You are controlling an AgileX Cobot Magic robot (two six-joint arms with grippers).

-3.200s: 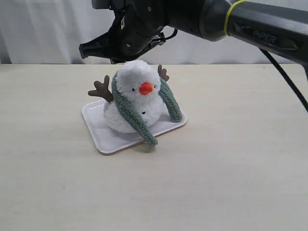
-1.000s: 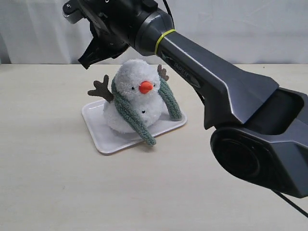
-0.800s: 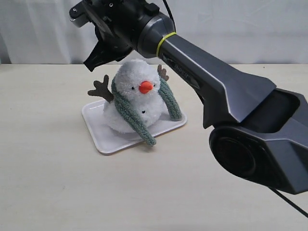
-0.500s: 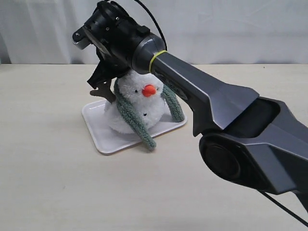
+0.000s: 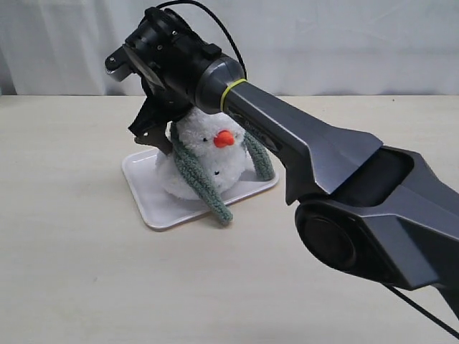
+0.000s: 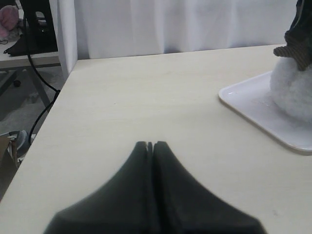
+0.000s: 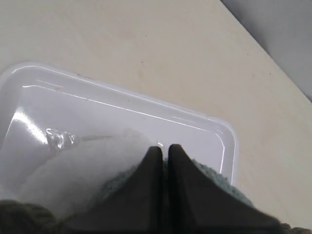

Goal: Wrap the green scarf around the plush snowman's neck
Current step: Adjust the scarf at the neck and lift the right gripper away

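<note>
On the white tray in the middle of the surface, the plush snowman sits facing the exterior camera. The green scarf lies over the back of its neck. Both ends hang down the front, uncrossed: one trails over the tray's edge, the other rests beside the body.

Earlier my right hand hung above and behind the head. It has now dropped behind the snowman's neck, between the brown branch arms, and pressed in against the plush. The head has leaned a little and the orange nose has shifted with it. The scarf ends lie much as they did.

In the right wrist view the right hand has its fingers drawn nearly together, tips at the white plush with green knit just beside them. I cannot tell whether any fabric is caught between them. I judge the drape done but the wrap not: one end must yet go round the neck, and this descent looks like a reach for the scarf there.

My left hand hovers well apart from the tray, fingers pressed together on nothing.

The surface is pale and wood-grained, and a white curtain hangs behind it. The left wrist view shows cables and a dark stand past the surface's edge.
</note>
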